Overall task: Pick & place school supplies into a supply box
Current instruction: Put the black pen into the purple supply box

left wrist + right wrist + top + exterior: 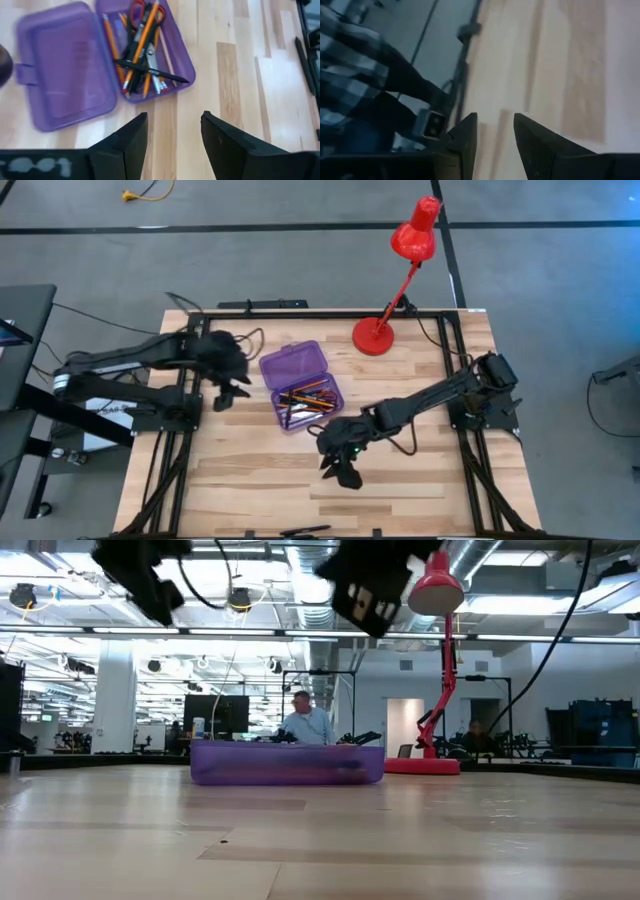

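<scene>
We see a translucent purple case [65, 75] at the upper left of the left wrist view, holding orange pencils [111, 45], black pens [150, 74] and scissors [141, 9] with red handles. The table [400, 480] is pale wood in light and tan strips. A bright red lamp [405, 270] stands at the upper right of the high view. At the left of the right wrist view, a sleeve [345, 50] shows a dark and white plaid.

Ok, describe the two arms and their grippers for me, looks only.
Both arms are dark, nearly black, built of jointed segments with black cables trailing along them. The left gripper has two matte black, wedge-shaped fingers. The right gripper has the same pair; a small green light glows near its wrist in the high view.
</scene>
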### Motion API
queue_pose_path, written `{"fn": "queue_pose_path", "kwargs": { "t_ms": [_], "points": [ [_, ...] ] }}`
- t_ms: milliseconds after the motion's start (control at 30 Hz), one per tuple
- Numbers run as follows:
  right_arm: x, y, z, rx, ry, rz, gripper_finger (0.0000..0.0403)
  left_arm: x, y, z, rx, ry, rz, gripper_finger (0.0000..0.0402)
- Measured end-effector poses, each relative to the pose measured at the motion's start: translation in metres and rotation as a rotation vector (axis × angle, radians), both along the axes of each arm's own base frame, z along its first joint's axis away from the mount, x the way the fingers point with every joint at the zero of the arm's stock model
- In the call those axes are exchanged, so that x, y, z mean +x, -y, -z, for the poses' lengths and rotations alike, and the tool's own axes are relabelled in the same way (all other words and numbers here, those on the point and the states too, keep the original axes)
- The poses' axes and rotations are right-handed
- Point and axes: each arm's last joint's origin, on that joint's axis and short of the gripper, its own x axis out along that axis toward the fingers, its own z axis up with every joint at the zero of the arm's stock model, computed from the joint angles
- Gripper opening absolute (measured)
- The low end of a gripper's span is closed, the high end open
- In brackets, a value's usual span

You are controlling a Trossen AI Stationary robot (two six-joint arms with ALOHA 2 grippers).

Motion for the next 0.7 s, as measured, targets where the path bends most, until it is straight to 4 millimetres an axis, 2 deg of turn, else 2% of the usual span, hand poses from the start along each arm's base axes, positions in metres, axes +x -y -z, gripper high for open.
{"fn": "queue_pose_path", "kwargs": {
  "t_ms": [200,333,500,700],
  "points": [
    [0.004,-0.007,-0.005,0.04,0.069,0.012,0.0122,-0.039,0.011,-0.019,0.023,0.112,-0.065,0.0168],
    [0.012,-0.025,0.011,0.045,0.023,-0.02,0.0122,-0.061,0.017,-0.027,0.031,0.175,-0.113,0.0168],
    [0.037,-0.057,0.021,0.073,0.034,-0.097,0.0122,-0.085,0.02,-0.031,0.051,0.236,-0.175,0.0168],
    [0.061,-0.075,0.042,0.049,-0.033,-0.16,0.0122,-0.103,0.022,-0.033,0.057,0.275,-0.222,0.0168]
  ]
}}
